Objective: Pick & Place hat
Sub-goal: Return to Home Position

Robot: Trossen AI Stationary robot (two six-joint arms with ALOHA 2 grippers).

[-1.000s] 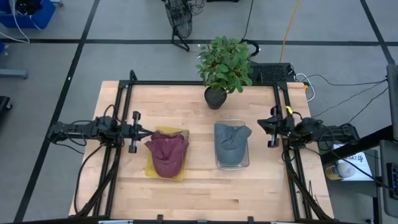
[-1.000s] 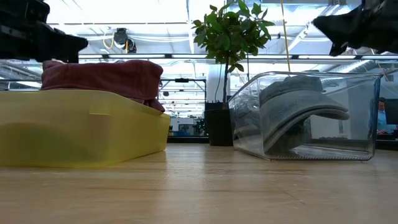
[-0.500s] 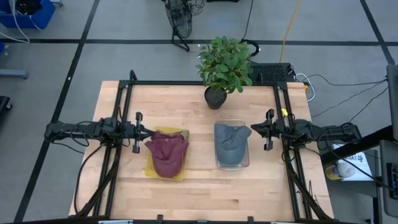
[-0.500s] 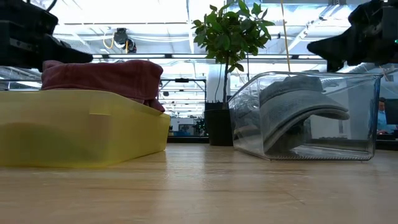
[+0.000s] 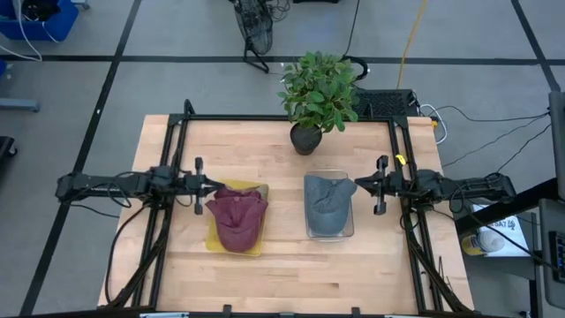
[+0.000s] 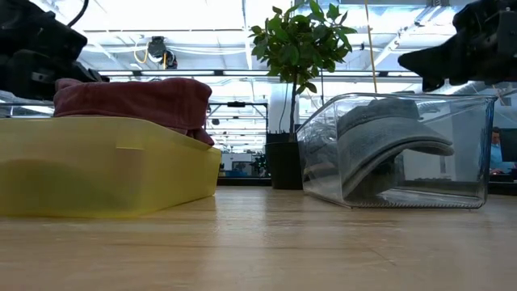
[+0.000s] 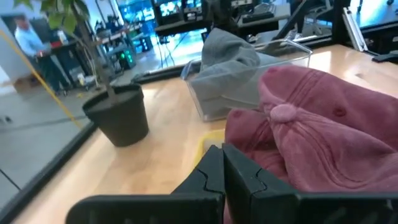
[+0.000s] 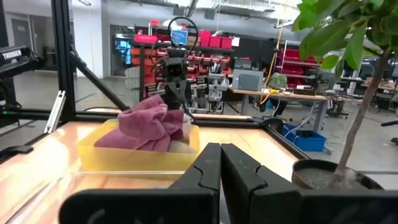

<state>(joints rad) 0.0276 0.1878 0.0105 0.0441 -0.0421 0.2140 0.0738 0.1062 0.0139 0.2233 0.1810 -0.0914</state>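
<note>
Two arms stretch level, pointing inward. Left gripper [image 5: 210, 184], fingers pressed together, empty, sits at yellow plastic bin [image 5: 214, 238] edge. Dark red fabric cap [image 5: 237, 219] heaped inside, grey-tan fabric partly showing beneath. Grey fabric cap [image 5: 328, 201] fills clear plastic bin [image 5: 350, 231]. Right gripper [image 5: 366, 184] beside it, closed, empty.

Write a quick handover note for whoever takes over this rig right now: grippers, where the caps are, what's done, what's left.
Left gripper: shut, empty, above the left edge of the yellow bin.
Right gripper: shut, empty, raised just right of the clear bin.
Red cap tops the heap in the yellow bin; grey-tan fabric partly shows under it. Grey cap is in the clear bin.
Done: no cap lies loose on the table.
Left: bring both arms home.
</note>
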